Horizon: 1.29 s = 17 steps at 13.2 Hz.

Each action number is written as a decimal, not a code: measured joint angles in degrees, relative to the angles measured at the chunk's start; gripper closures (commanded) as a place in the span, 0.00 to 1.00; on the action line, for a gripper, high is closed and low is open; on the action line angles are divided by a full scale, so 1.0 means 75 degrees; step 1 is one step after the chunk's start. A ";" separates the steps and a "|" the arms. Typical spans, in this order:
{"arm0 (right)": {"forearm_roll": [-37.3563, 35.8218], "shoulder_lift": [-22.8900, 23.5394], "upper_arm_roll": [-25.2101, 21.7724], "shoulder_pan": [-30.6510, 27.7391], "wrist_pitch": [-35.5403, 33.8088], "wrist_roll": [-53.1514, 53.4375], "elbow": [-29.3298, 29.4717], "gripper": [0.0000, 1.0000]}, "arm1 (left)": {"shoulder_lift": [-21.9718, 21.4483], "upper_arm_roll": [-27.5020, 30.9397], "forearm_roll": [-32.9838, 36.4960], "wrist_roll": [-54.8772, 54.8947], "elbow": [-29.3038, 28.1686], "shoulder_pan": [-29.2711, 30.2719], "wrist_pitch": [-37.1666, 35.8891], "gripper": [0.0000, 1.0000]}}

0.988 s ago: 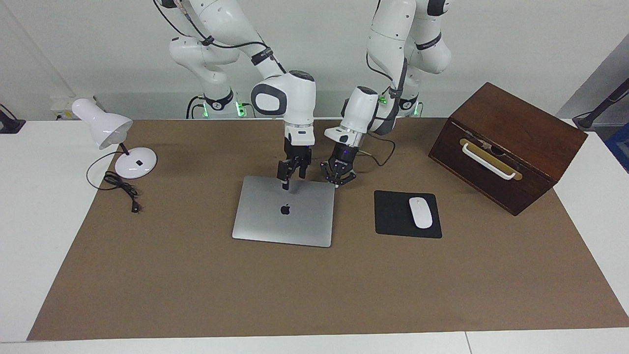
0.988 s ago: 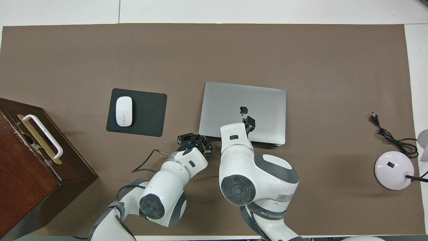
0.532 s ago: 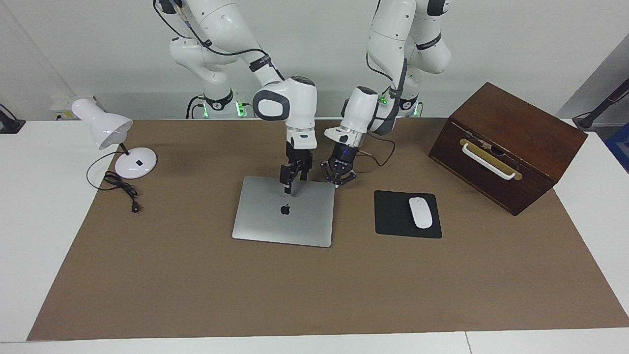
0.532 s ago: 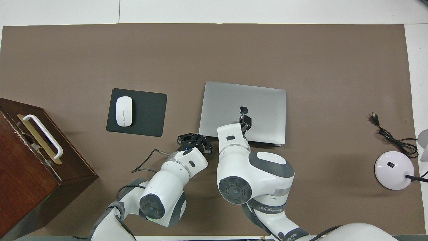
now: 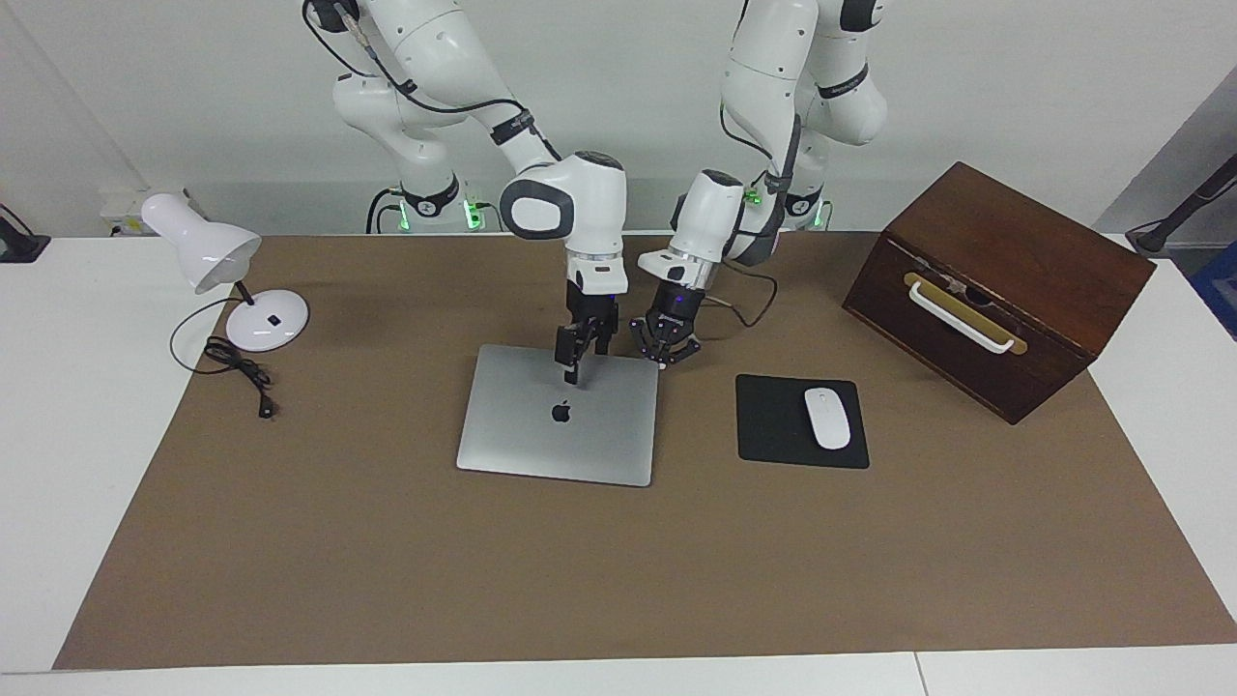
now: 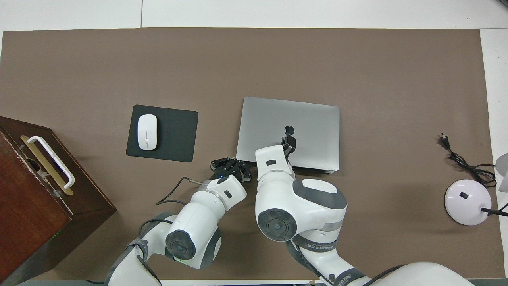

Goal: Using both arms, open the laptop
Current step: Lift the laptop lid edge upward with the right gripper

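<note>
The laptop [image 5: 559, 414] lies flat and closed on the brown mat [image 5: 387, 561], near the middle of the table, logo up. The right gripper [image 5: 577, 360] hangs over the lid's edge nearest the robots, its fingers [image 5: 569, 367] pointing down toward the lid; they are parted, but whether they touch the lid cannot be told. In the overhead view the right gripper [image 6: 289, 142] sits just below the logo. The left gripper [image 5: 665, 346] stands at the laptop's corner nearest the robots, toward the left arm's end of the table, with its fingers spread and nothing between them; contact with the laptop cannot be told.

A white mouse [image 5: 827, 418] rests on a black pad [image 5: 773, 425] beside the laptop. A wooden box [image 5: 1000, 285] stands nearer the robots than the pad. A white lamp [image 5: 227, 275] stands at the right arm's end.
</note>
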 measured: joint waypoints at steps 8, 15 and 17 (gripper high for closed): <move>-0.0174 0.0020 -0.0144 0.0001 -0.0106 -0.0564 0.0539 0.00 | 0.0110 0.0012 0.0000 0.0024 0.0151 0.0000 -0.0001 1.00; -0.0192 0.0094 -0.0325 -0.0009 -0.0107 -0.0989 0.0913 0.00 | 0.0132 0.0013 0.0000 0.0039 0.0181 0.0000 -0.0001 1.00; -0.0192 0.0094 -0.0350 -0.0013 -0.0107 -0.1043 0.1022 0.00 | 0.0132 0.0013 0.0000 0.0045 0.0181 0.0000 -0.0001 1.00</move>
